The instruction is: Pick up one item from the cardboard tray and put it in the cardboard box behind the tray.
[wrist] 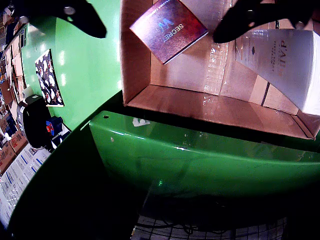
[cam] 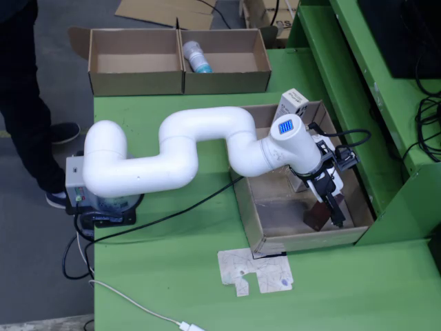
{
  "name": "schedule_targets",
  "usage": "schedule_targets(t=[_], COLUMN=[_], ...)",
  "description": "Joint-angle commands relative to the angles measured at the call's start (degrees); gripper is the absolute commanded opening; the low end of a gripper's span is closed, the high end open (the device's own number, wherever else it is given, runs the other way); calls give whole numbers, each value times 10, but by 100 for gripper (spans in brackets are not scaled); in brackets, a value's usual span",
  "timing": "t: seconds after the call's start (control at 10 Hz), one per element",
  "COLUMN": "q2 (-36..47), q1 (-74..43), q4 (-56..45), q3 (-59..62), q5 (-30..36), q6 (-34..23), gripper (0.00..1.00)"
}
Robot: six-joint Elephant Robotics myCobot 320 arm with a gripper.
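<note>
- Overhead view, far left: a person's dark legs and shoes stand on the grey floor beside the green table.
- At the table's left edge sits the grey base of the white arm, which snakes rightward across the tabletop; a black cable trails over the green surface below it.
- Along the top of the same view, a two-compartment cardboard box stands at the table's far edge; a white bottle with a teal band lies in its right compartment, the left compartment shows only bare cardboard.
- Low centre, a flat scrap of printed card lies on the table just in front of the cardboard tray.
- Right of centre, the arm's wrist hangs over the tray, its black gripper lowered inside, right by a dark maroon box on the tray floor; whether it touches is not clear. A white carton leans at the tray's far rim.
- Gripper-mounted view, left to right: the two black fingers are spread wide, holding nothing, with the maroon box marked "SECRET" between them and a white carton at the right, both inside the tray.
</note>
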Motion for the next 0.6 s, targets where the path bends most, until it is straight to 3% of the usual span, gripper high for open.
schedule_targets(t=[0.0, 0.3, 0.5], q2=[22, 22, 22], q1=[-2, -2, -2], q4=[6, 6, 6], q3=[15, 15, 15], q5=[3, 3, 3], q6=[3, 3, 3], gripper=[30, 0, 0])
